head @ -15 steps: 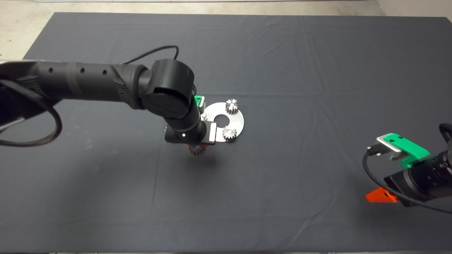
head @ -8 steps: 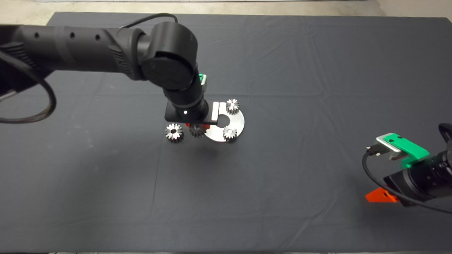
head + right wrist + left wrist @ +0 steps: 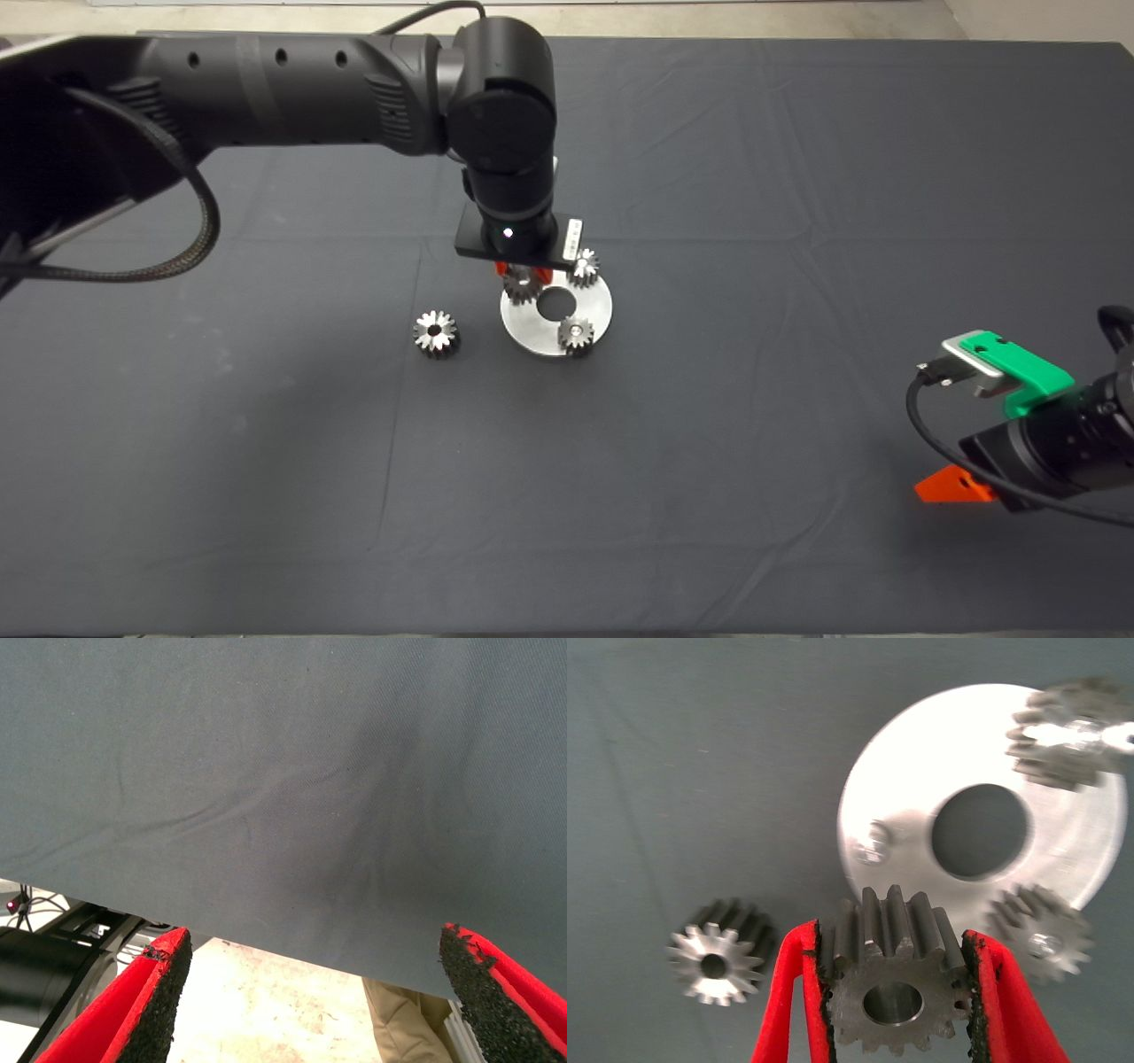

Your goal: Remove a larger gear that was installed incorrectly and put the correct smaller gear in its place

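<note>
left pincer [image 3: 897, 992] upright over the disc [image 3: 592, 306], gripping the smaller gear [image 3: 893, 983]; right pincer [image 3: 314, 997] wide, parked

Head view: left gripper [image 3: 523, 273] mostly hidden under its own wrist; only red finger bits show. The gear it holds [image 3: 522, 286] is half covered there, too small to read the bore. Far rim of the disc [image 3: 592, 306] sits behind the wrist block.

Left wrist view: gear at the disc's edge [image 3: 1070, 734] is motion-blurred, teeth smeared, partly cut by the frame edge. Held gear's lower teeth run close to the frame edge; finger pads [image 3: 821, 992] cover its flanks.

Right gripper [image 3: 952, 487]: one red finger tip visible, rest behind the arm. Right wrist view: tan fabric beyond the desk edge [image 3: 403, 1023], cut off, can't tell what it is.
</note>
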Robot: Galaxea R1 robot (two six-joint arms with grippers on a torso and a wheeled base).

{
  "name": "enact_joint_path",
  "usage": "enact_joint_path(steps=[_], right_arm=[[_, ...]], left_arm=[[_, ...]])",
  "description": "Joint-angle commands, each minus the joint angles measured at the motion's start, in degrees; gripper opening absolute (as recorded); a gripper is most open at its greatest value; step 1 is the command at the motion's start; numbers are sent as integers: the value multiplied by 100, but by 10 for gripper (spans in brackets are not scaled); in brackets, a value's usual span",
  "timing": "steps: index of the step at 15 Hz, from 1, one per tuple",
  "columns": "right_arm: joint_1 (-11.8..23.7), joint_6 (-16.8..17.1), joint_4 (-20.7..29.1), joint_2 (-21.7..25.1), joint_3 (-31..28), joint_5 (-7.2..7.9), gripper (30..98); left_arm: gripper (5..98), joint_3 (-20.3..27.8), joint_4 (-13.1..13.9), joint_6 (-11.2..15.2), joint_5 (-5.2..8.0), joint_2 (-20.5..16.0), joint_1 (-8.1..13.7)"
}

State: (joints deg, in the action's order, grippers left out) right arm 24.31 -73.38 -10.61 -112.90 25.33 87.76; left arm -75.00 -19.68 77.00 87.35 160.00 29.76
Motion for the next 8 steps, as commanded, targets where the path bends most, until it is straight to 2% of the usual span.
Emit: enact_joint_path(steps=[1, 5, 8], right_arm=[[110, -203, 182, -1, -4, 391, 739], [110, -335, 182, 43, -30, 400, 739], [118, -335, 182, 17, -21, 400, 739]], left_arm=[[226, -232, -124, -352, 317, 132, 145], [226, -241, -186, -432, 309, 150, 145], [226, -259, -414, -432, 309, 309, 136]])
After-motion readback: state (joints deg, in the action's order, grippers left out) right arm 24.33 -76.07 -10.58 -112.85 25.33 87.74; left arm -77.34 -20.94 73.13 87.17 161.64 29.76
